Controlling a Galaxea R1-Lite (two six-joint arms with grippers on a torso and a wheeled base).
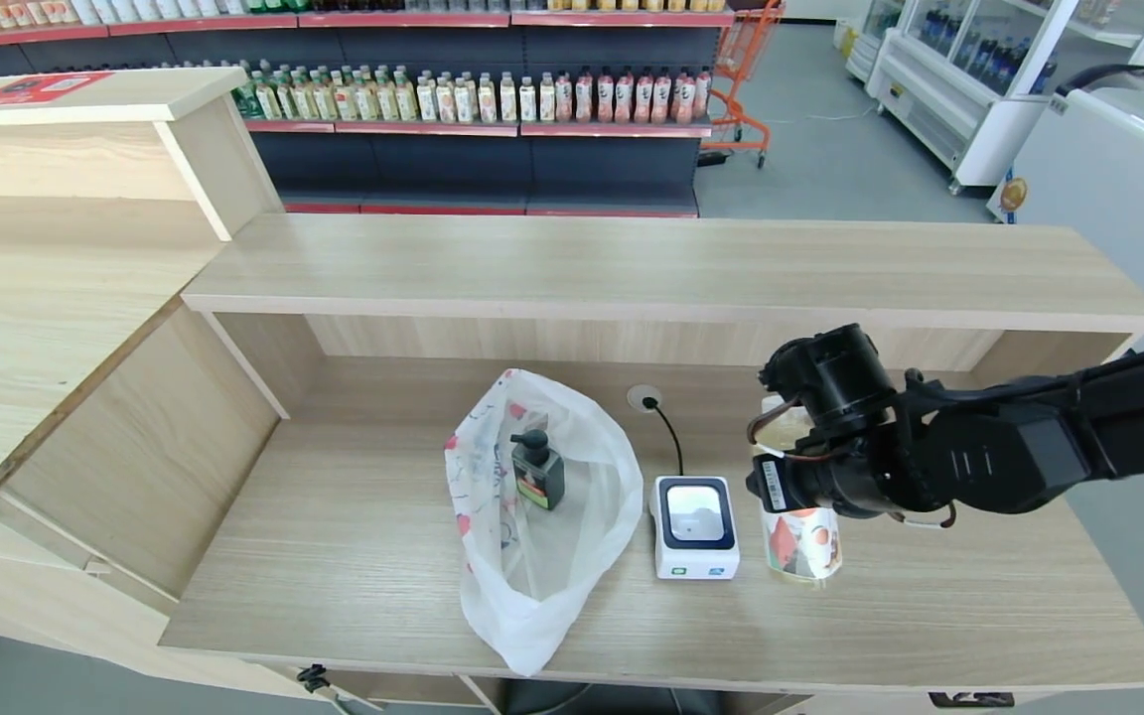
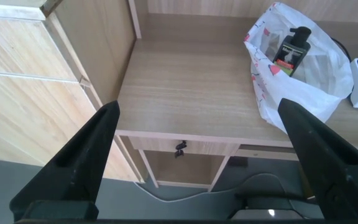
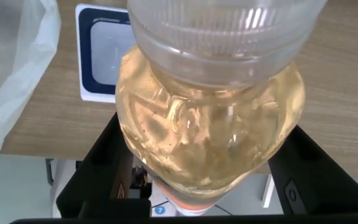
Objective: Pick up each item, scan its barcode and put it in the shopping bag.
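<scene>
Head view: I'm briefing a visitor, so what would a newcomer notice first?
First, the right gripper clamped on a bottle of yellowish drink, just right of the white scanner on the counter. Next, the open plastic bag left of the scanner, with a dark pump bottle standing inside.

A light wood-grain tabletop (image 1: pixel 929 616) is bounded at the rear by a raised ledge (image 1: pixel 632 268). Beyond it, dark shelving (image 1: pixel 592 164) stocked with rows of bottles (image 1: pixel 493 97) is noted on a grey floor (image 1: pixel 830 169). An orange trolley (image 1: pixel 746 50) and glass-fronted chillers (image 1: pixel 969 70) are stationed to the right.
</scene>
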